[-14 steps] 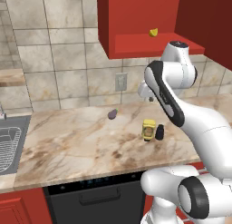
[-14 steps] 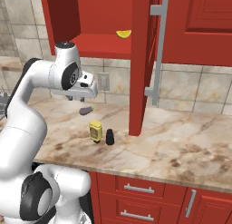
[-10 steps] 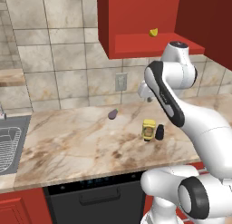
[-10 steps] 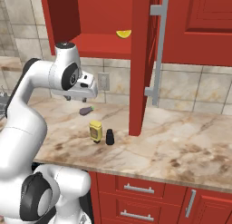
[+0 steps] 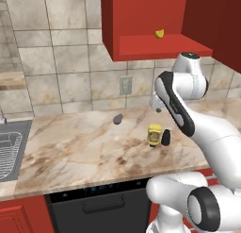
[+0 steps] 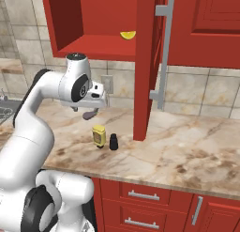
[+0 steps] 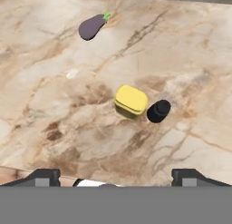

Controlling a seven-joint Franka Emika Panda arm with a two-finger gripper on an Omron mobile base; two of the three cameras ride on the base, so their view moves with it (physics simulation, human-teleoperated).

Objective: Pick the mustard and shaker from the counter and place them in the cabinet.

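Note:
The mustard (image 5: pixel 154 134) (image 6: pixel 98 135) stands upright on the counter (image 5: pixel 70 147) (image 6: pixel 187 151). The black shaker (image 5: pixel 166 137) (image 6: pixel 113 142) stands right beside it. From above, the mustard (image 7: pixel 131 100) and the shaker (image 7: pixel 158 111) nearly touch. My gripper (image 5: pixel 157 107) (image 6: pixel 90 106) (image 7: pixel 117 177) hangs open well above them, pointing down, with nothing between its fingers. The red cabinet (image 5: pixel 141 20) (image 6: pixel 93 19) is open overhead, its shelf above the gripper.
A lemon wedge (image 5: pixel 160 34) (image 6: pixel 127 35) lies on the cabinet shelf. A small eggplant (image 5: pixel 117 118) (image 6: pixel 88 114) (image 7: pixel 90 27) lies on the counter behind the bottle. The open cabinet door (image 6: pixel 147 62) hangs to the right. A sink (image 5: pixel 9 152) is at the far left.

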